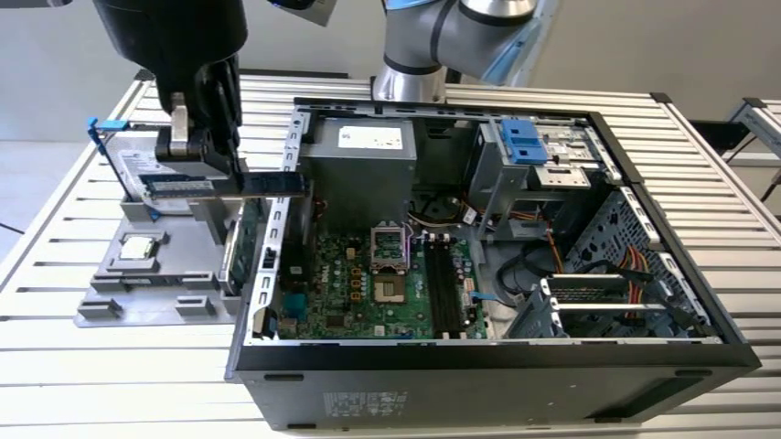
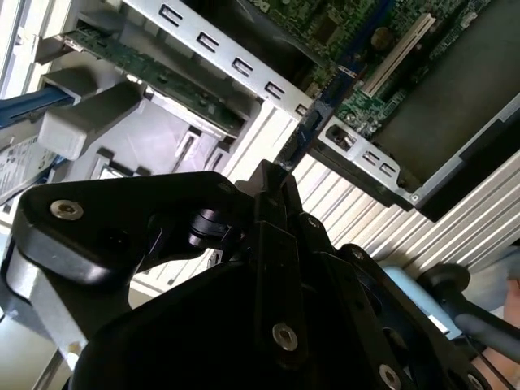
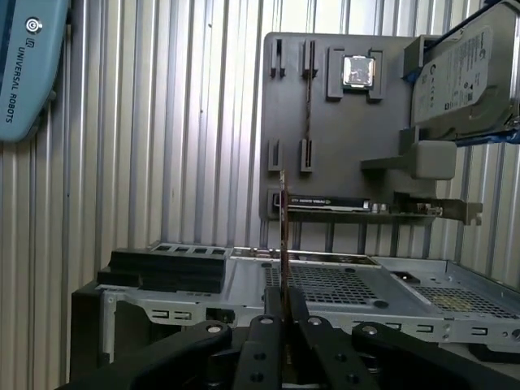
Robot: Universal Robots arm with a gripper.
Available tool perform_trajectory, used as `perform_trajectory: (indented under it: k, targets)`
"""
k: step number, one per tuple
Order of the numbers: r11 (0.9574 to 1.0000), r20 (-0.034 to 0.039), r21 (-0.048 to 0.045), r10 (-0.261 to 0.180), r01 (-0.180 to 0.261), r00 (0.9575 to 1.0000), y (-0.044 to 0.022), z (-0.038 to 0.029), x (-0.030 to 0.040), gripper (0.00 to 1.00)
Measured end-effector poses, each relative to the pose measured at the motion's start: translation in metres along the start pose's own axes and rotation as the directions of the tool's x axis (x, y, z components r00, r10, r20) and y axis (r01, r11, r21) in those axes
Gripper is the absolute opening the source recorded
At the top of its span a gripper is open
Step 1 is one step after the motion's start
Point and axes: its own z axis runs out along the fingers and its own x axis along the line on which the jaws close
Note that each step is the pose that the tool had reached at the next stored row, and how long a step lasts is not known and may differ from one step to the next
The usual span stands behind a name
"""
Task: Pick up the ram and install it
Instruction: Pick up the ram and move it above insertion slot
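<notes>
Left of the case (image 1: 488, 364), above the tray (image 1: 153, 285), the gripper (image 1: 203, 176) is clenched on the ram (image 1: 276, 184), held level in the air. Pickup looks done; seating it in the motherboard slots (image 1: 444, 288) is not yet done.

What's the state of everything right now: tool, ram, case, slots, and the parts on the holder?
tool: shut on the ram.
ram: in the air, level, not yet in a slot.
computer case: open, motherboard exposed.
memory slots: look empty.
expansion card: standing in the gray holder.
processor chip: lying flat in the holder.
</notes>
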Motion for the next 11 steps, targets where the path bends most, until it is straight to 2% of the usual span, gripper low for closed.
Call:
perform_trajectory:
  k: [11]
  targets:
    - [1.0000, 0.0001, 0.0001, 0.000, 0.000, 1.0000, -0.0124, 0.0000, 0.0006, 0.00]
